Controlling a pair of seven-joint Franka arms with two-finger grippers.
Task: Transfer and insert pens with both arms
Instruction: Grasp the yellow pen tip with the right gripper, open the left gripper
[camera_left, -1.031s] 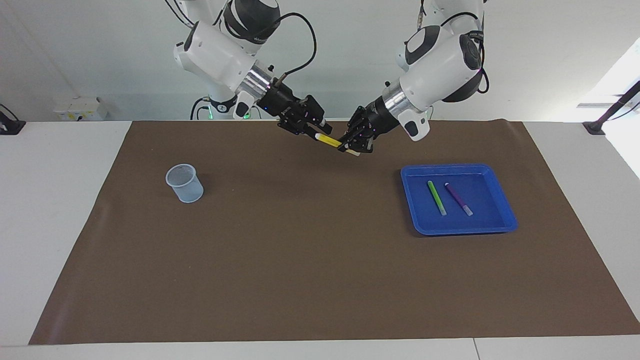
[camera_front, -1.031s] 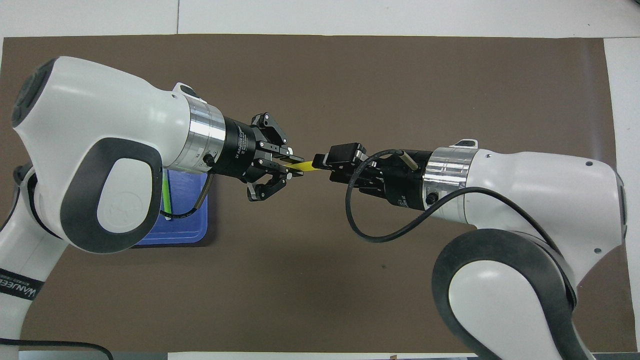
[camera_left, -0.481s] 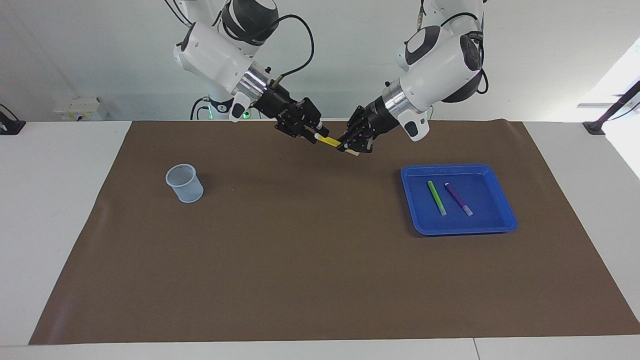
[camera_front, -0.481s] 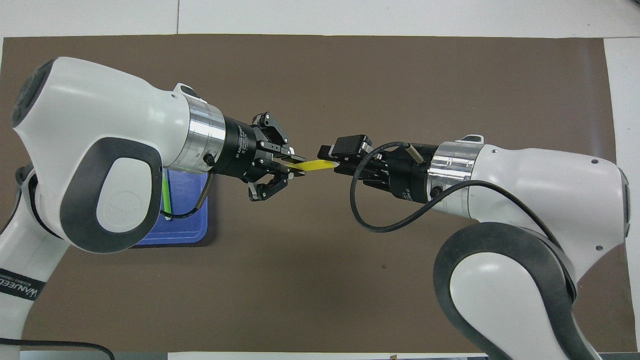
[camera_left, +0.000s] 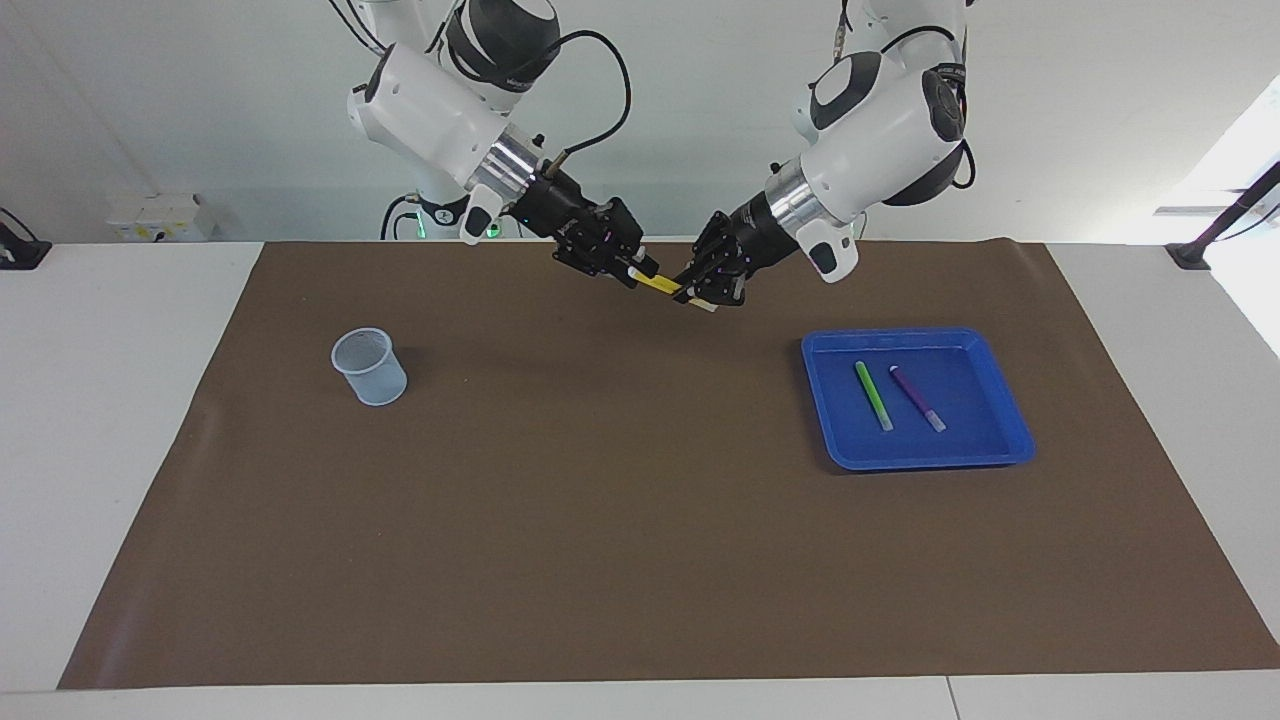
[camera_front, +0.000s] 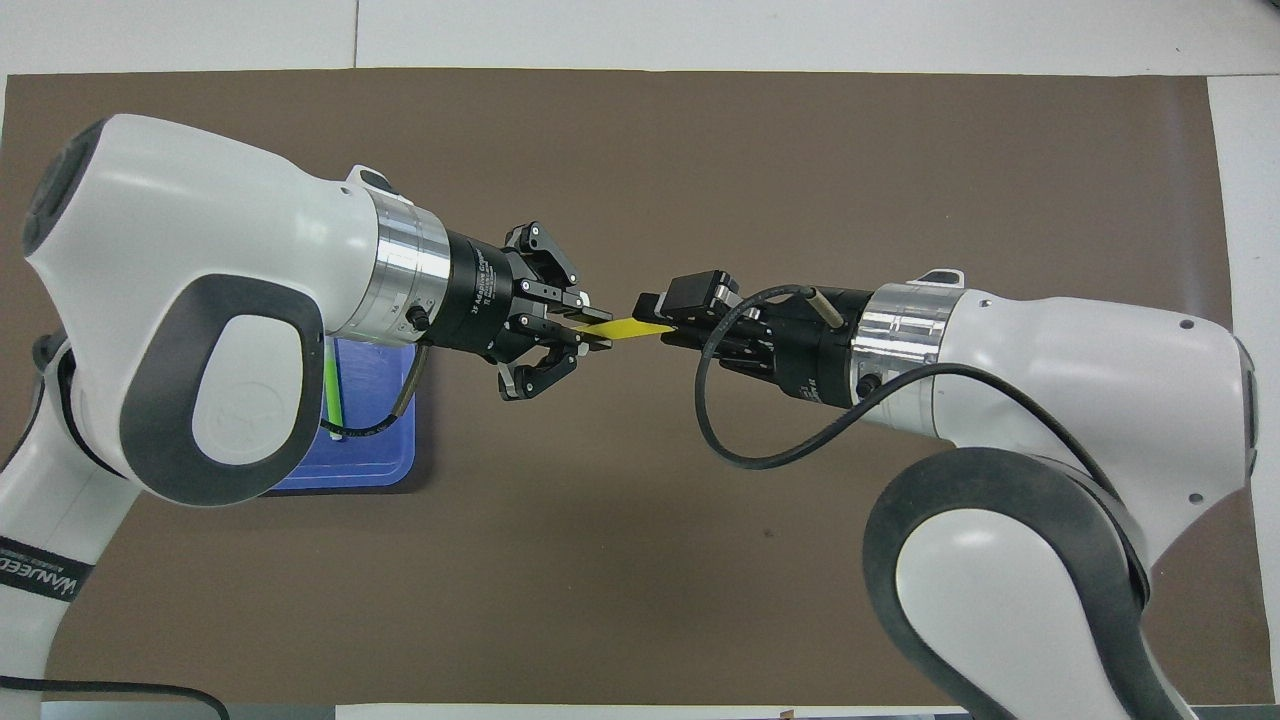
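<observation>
Right gripper (camera_left: 634, 270) narrower since earlier; left gripper (camera_left: 700, 292) clamping yellow pen (camera_left: 657, 284).

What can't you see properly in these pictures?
- Overhead view: the left arm covers most of the blue tray; the purple pen is hidden, and only a sliver of the green pen shows.
- Overhead view: the cup does not show; the right arm is in the way.
- Both views: part of the yellow pen sits hidden inside the left gripper.
- Facing view: the cup is too small to see inside.
</observation>
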